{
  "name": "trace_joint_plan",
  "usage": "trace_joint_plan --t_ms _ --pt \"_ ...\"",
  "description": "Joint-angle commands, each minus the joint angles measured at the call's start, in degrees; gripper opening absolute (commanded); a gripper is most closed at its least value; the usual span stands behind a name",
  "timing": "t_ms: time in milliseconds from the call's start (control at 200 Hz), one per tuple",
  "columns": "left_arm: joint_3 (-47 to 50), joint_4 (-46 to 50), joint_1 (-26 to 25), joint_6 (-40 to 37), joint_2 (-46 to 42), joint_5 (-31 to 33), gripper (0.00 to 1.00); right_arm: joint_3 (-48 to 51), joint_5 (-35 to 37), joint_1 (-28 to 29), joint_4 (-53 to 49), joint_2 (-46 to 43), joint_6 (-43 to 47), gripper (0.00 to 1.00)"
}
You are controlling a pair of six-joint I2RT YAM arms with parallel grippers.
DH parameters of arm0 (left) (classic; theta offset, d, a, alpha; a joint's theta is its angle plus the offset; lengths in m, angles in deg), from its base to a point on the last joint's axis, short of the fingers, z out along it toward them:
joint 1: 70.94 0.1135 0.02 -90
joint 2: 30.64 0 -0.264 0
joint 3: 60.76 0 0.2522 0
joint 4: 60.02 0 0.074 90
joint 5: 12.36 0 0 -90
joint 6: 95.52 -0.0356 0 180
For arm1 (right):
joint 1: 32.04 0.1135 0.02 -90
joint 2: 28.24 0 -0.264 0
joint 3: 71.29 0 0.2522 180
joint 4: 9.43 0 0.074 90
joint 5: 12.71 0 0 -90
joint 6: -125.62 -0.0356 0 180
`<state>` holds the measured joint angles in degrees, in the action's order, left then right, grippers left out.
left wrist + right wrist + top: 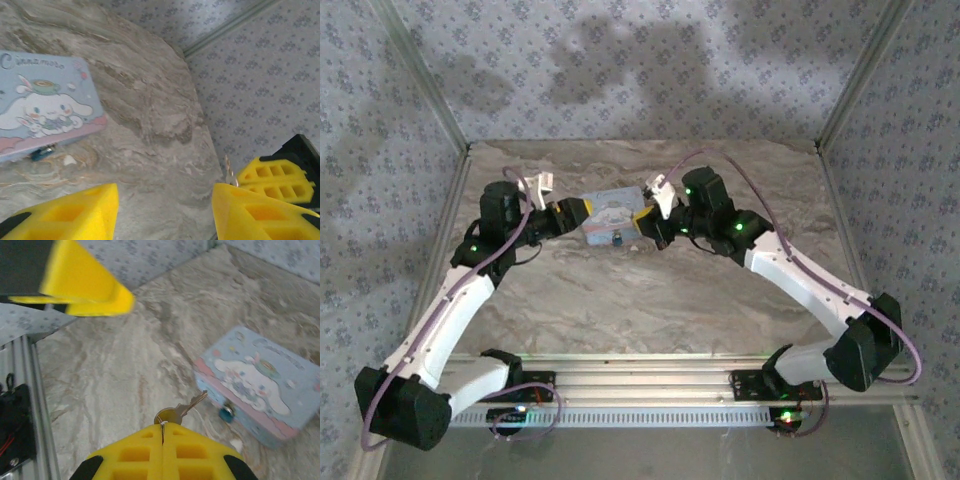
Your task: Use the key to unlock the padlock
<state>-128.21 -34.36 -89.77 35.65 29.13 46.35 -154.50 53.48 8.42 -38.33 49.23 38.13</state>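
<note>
The right claw (162, 429) is pressed together on the bow of the key (180, 411). The blade sticks out past the yellow pads (135, 452) toward the padlock (227, 413), presumably so it can be steered into the keyhole. Key and lock are still well apart. The small blue padlock hangs at the front wall of the pastel tin box (260, 385), which lies on the marbled worktop (115, 385). The left claw (165, 212) stands spread, with nothing between its pads. It hovers high above the worktop, facing the right claw, probably to take or adjust the key.
</note>
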Motion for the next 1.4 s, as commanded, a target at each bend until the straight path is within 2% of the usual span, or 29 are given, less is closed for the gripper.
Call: trace_joint_plan --t_ms 0,145,230,330,395,505,620,829,979,1399 --pt "-3.44 1.25 -2.99 -0.32 -0.86 2.22 0.51 2.69 -0.64 2.77 4.38 -1.98 5.24 0.0" --pt "-3.38 1.36 -5.19 -2.12 -1.9 2.47 0.48 3.4 -0.88 3.65 8.38 -2.78 3.72 0.0" --pt "-2.76 1.14 -6.24 -6.13 -3.4 1.67 0.47 2.83 -0.93 3.8 9.46 -2.82 2.38 0.0" --pt "-0.81 0.69 -7.18 -10.79 -6.4 3.36 0.47 2.75 -2.04 3.83 11.42 -3.02 1.37 0.0" --pt "0.03 0.37 -7.13 -10.57 -7.86 4.07 0.49 2.54 -0.79 4.84 11.05 -2.96 2.73 0.0" --pt "-4.37 7.41 -7.09 -8.56 -5.54 4.68 0.49 -0.94 9.15 9.84 4.12 -2.12 11.86 0.0" --pt "-10.04 13.67 -7.1 -4.32 -0.71 2.53 0.49 -3.02 20.21 14.86 -0.27 -0.51 19.14 0.0" --pt "-12.25 14.39 -7.45 2.34 1.57 1.14 0.45 -2.45 28.26 17.93 1.34 -0.91 23.5 0.0" --pt "-12.07 15.11 -7.95 2.98 1.15 1.06 0.44 -1.93 30.55 18.75 1.43 -1.09 25.4 0.0" --pt "-10.91 13.88 -8.85 2.3 1.91 0.09 0.44 -1.38 30.17 19.62 1.23 -1.05 27.16 0.0"
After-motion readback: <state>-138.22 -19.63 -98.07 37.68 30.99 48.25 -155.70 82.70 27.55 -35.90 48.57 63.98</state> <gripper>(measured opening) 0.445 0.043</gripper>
